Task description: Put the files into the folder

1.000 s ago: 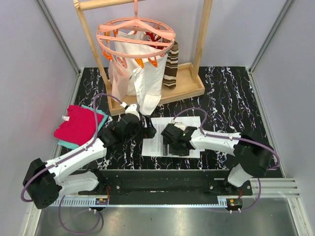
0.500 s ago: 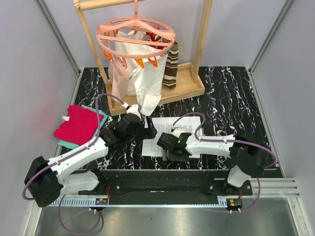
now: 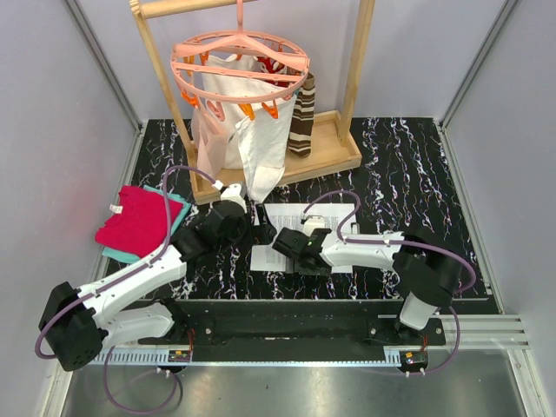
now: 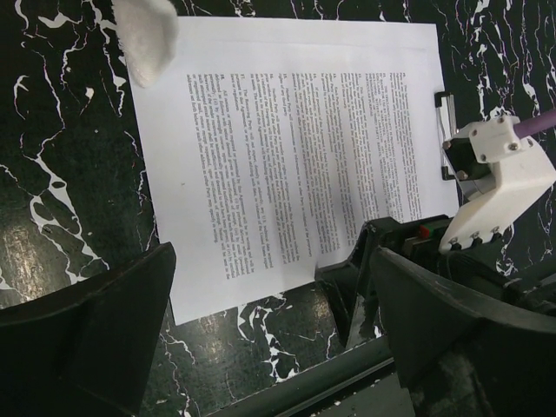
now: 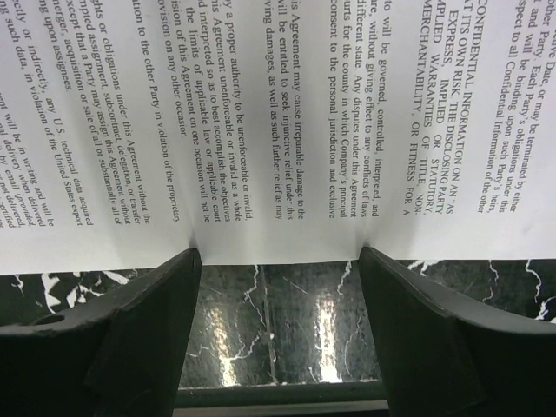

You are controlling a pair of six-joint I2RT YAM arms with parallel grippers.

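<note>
The files (image 3: 320,228) are white sheets of small black print, lying flat on the black veined table (image 3: 417,191). They fill the left wrist view (image 4: 295,156) and the top of the right wrist view (image 5: 261,113). My left gripper (image 3: 261,229) hovers open beside their left edge, with wide jaws and the sheets and some table between them (image 4: 278,347). My right gripper (image 3: 285,246) is open and low at the middle of the sheets' near edge. Both its fingertips meet the paper's edge, which bows slightly between them (image 5: 278,321). The folder is hidden; I cannot pick it out in any view.
A wooden rack (image 3: 334,148) at the back carries a pink clip hanger (image 3: 239,61), a white cloth bag (image 3: 234,130) and a striped brown cloth (image 3: 302,117). Red-and-teal folded cloths (image 3: 135,221) lie at the left. A thin dark outlined strip (image 4: 447,130) borders the sheets.
My right gripper has hardly moved at the sheets' near side. The left arm has barely shifted.
</note>
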